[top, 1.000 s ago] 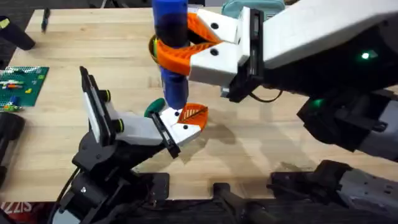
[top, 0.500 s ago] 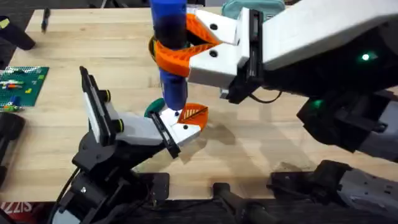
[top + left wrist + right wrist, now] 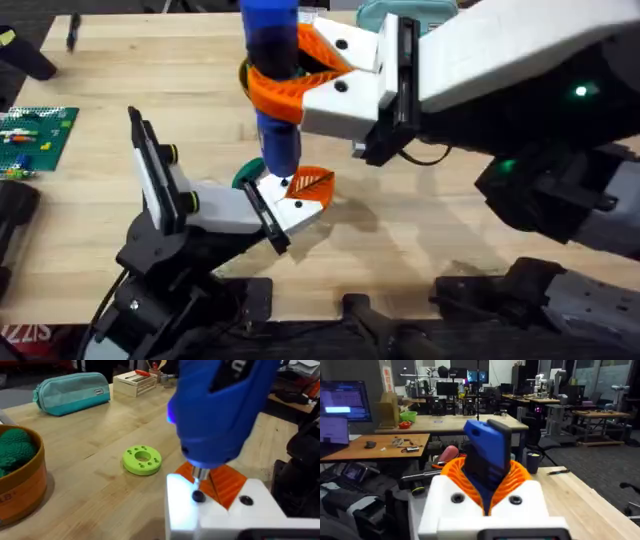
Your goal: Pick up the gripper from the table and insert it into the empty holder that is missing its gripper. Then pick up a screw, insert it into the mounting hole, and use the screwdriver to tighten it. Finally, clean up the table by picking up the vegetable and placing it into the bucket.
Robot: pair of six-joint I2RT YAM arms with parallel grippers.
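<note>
At the far left of the overhead view you have a green board [image 3: 35, 135] lying at the edge of the surface [image 3: 190, 75]. Moving right, your left hand [image 3: 300, 198] sits low near the middle of the surface, one of its fingers ending in a white gripper part with an orange ribbed pad [image 3: 220, 482]. The left wrist view shows a dark screw [image 3: 198, 496] sitting in that part's top face, with the screwdriver [image 3: 272, 80] standing upright right above it, its metal tip down on the screw. An orange bucket [image 3: 22, 482] with a green knitted vegetable [image 3: 16, 447] inside, a lime-green ring [image 3: 142, 459], and a teal pouch [image 3: 72, 391] lie on the surface beyond. Further right, your right hand [image 3: 285, 75] reaches in from the right side, its orange pads clamped around the screwdriver's blue body at the dark band.
</note>
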